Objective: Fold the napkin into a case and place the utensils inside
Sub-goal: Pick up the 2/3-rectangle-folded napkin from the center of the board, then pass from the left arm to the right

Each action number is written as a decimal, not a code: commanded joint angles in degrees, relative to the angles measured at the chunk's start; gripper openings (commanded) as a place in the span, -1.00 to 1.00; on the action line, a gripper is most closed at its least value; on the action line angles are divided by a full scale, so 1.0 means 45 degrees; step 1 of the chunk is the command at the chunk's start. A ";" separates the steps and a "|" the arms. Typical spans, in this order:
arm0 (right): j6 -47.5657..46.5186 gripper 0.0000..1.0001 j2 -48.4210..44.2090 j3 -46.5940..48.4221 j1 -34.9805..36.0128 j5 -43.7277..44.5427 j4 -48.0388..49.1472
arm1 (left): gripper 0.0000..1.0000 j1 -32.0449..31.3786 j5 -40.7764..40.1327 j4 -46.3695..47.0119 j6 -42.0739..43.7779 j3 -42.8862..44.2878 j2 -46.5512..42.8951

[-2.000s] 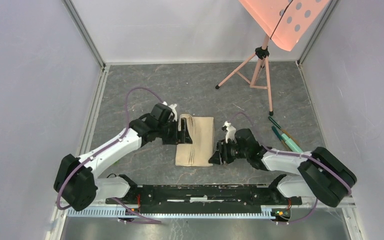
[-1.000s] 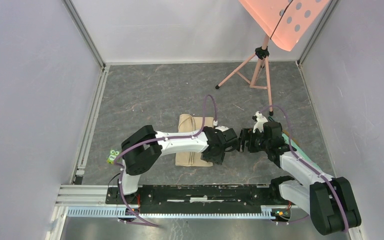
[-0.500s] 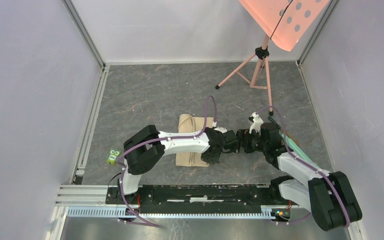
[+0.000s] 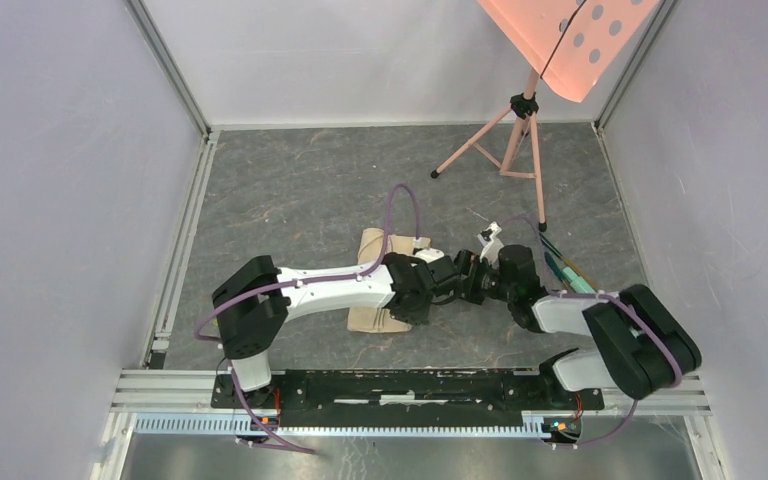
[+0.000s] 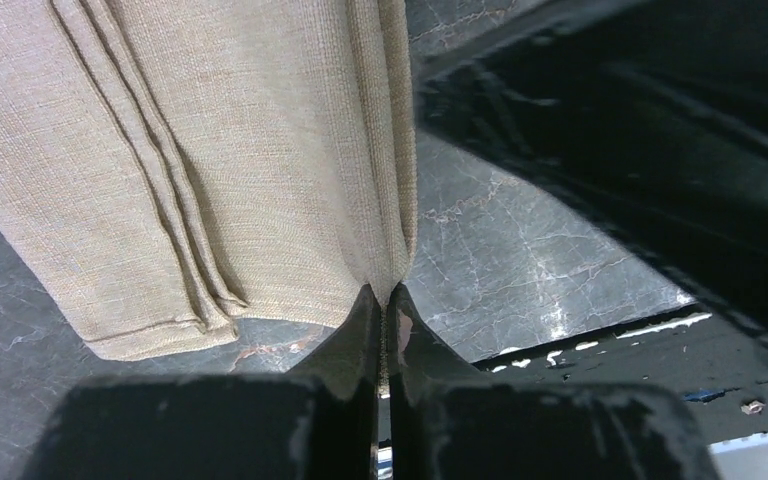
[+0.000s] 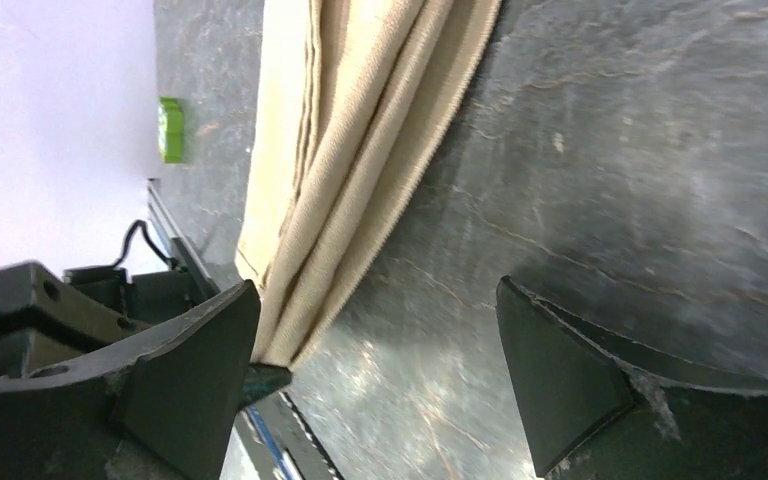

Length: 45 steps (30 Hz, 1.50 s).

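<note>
At the right edge of the napkin (image 5: 210, 150), close to what looks like its near corner, my left gripper (image 5: 385, 300) is clenched flat on the stacked cloth, the 2 jaws pressed together with only fabric between them. My right gripper (image 6: 375, 360) sits just right of that same edge with its jaws spread wide and nothing in them; 1 finger (image 6: 195, 350) is at the cloth's corner and the other stands over bare table (image 6: 640, 180). The napkin lies near the middle of the table, long axis running near to far, already doubled into a narrow strip with several layers showing along the pinched side. I judge the folding step to be in hand, the case not yet finished and nothing put inside it. The next move, as I read it, calls for holding the layers together while the pinched edge is lifted and carried, without dragging the whole strip. Beyond my right wrist, a mint-green cylinder (image 4: 566, 270) shows; the utensils I cannot pick out clearly there.
</note>
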 commanded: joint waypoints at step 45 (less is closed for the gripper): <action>-0.2485 -0.99 0.4257 0.3235 0.0773 0.0256 0.0758 | 0.14 0.2717 0.4708 0.5129 -0.0043 -0.3242 -0.4409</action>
